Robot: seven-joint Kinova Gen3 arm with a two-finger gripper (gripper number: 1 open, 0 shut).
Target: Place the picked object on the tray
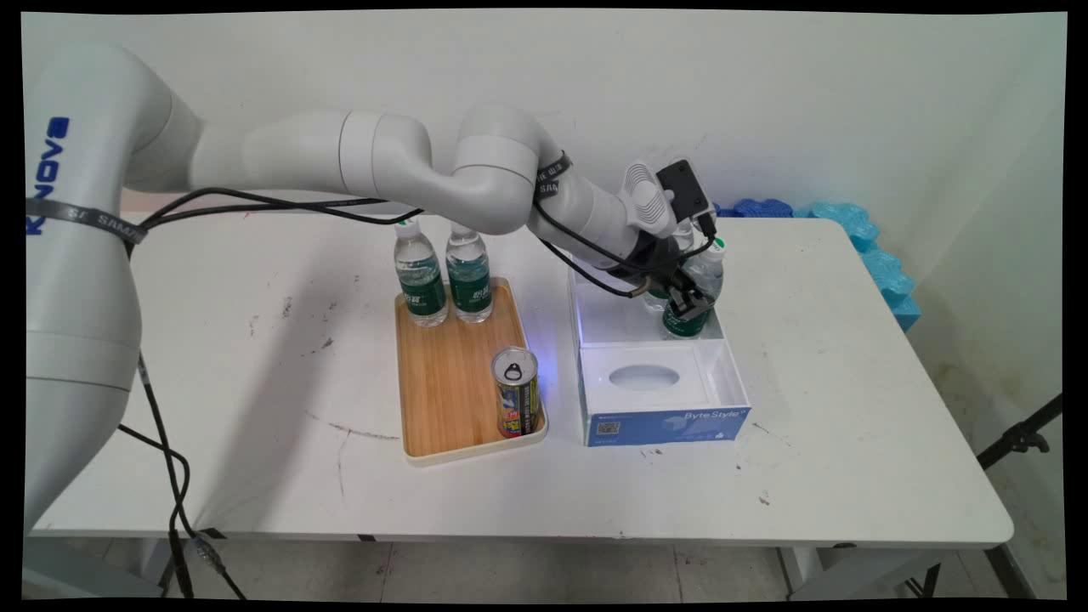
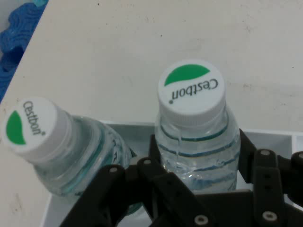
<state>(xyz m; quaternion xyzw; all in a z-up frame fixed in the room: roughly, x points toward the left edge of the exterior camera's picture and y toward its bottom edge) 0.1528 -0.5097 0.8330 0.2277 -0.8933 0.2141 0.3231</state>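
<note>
We see the gripper (image 1: 690, 304) down inside the open white box (image 1: 595, 327) at the right of the counter (image 1: 850, 408), its two fingers (image 2: 248, 156) set on either side of a water bottle (image 2: 194, 137) just below the shoulder. They look clenched on the bottle, which stands upright at the back right of the box. A second bottle (image 2: 57, 151) with the same white-and-green cap stands close beside it in that box.

We judge the bottle to be fairly heavy for its size, since it looks full, with thin clear plastic walls that would give under a hard squeeze and a smooth, somewhat slippery skin. The stiffer band under the cap, or the ridged upper body where the fingers sit, seems the soundest place to hold it.

The hand view gives us the caps, the lettering and the finger contact, which the main view hides behind the wrist. The main view alone shows the wooden tray (image 1: 442, 391) to the left, carrying two more bottles (image 1: 444, 276) and a can (image 1: 516, 393), and the box's blue front compartment (image 1: 663, 425).
</note>
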